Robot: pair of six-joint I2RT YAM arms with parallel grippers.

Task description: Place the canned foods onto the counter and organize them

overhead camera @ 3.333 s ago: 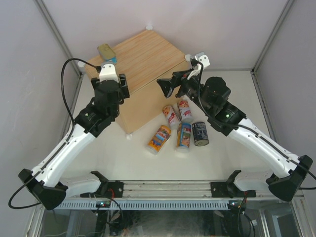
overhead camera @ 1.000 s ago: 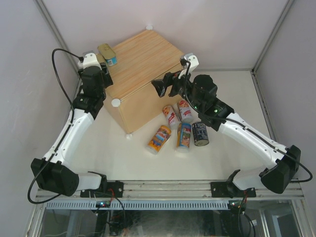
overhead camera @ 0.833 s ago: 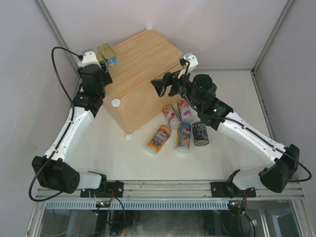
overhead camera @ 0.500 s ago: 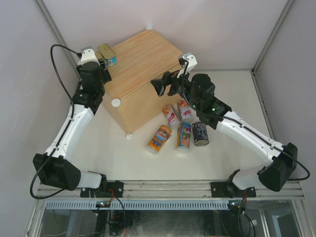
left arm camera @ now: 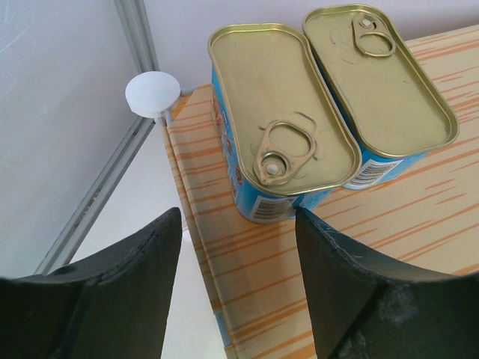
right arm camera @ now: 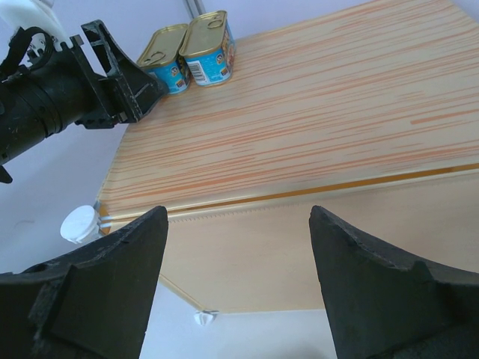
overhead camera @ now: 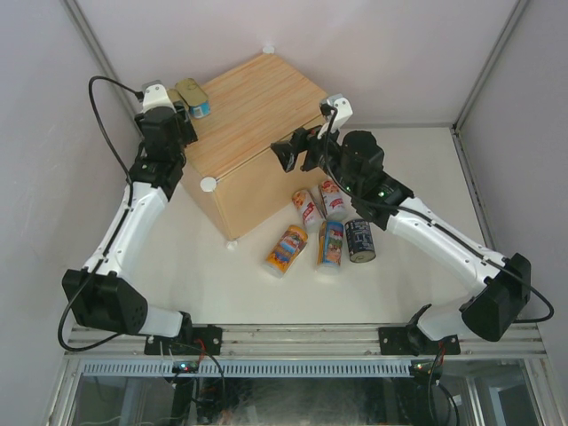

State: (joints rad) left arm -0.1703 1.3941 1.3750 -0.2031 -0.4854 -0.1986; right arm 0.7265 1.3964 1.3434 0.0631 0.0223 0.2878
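Two flat gold-topped blue tins [left arm camera: 281,153] [left arm camera: 378,82] lie side by side on the far left corner of the light-wood counter [overhead camera: 257,106]. My left gripper [left arm camera: 238,224] is open and empty just short of the nearer tin, at the counter's left edge [overhead camera: 182,120]. My right gripper [right arm camera: 238,217] is open and empty, hovering by the counter's front right face [overhead camera: 288,155]. Two red-white cans [overhead camera: 308,210] [overhead camera: 333,197], an orange can [overhead camera: 286,249], a blue can [overhead camera: 330,244] and a dark can [overhead camera: 359,240] sit on the table in front of the counter.
White knobs mark the counter's corners [overhead camera: 209,184] [overhead camera: 268,47] [left arm camera: 153,95]. The enclosure's grey walls and metal posts stand close behind and left of the counter. The right wrist view shows the left gripper [right arm camera: 97,75] beside the tins [right arm camera: 207,51].
My left gripper has swung from the counter's front left part back to its far left corner by the tins. My right gripper has shifted slightly left. The cans on the table have not moved.
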